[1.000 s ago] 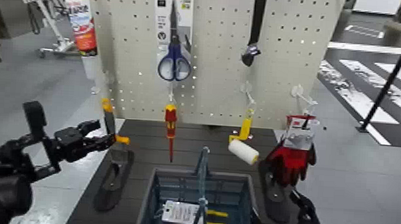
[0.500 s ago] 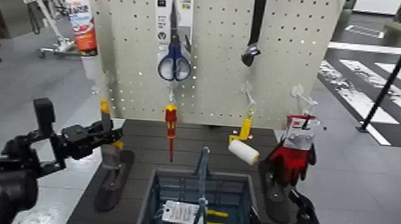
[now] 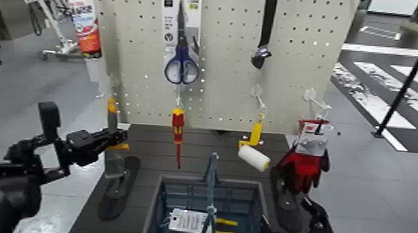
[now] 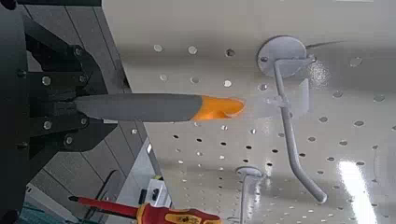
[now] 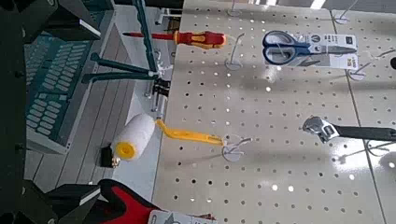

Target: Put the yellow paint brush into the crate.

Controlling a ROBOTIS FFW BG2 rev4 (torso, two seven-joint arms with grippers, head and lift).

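The yellow paint brush (image 3: 115, 162) stands upright at the pegboard's lower left, yellow tip up and grey bristles down. My left gripper (image 3: 108, 141) is shut on its dark handle just above the yellow band. In the left wrist view the handle (image 4: 159, 107) runs out from between the fingers, and its yellow tip lies beside a white hook (image 4: 283, 89). The grey-blue crate (image 3: 162, 204) sits at the table's front centre, right of and below the brush, with a tall handle bar and a few items inside. My right gripper (image 3: 309, 222) rests low at the front right, open.
On the pegboard (image 3: 222, 63) hang scissors (image 3: 181, 61), a wrench (image 3: 265, 31), a red-and-yellow screwdriver (image 3: 177, 133), a yellow-handled roller (image 3: 253, 155) and red gloves (image 3: 306, 162). Black pegboard feet (image 3: 119, 185) stand on the dark table either side of the crate.
My left gripper has moved in a little to the right and shut its fingers on the brush handle. The right arm has not moved.
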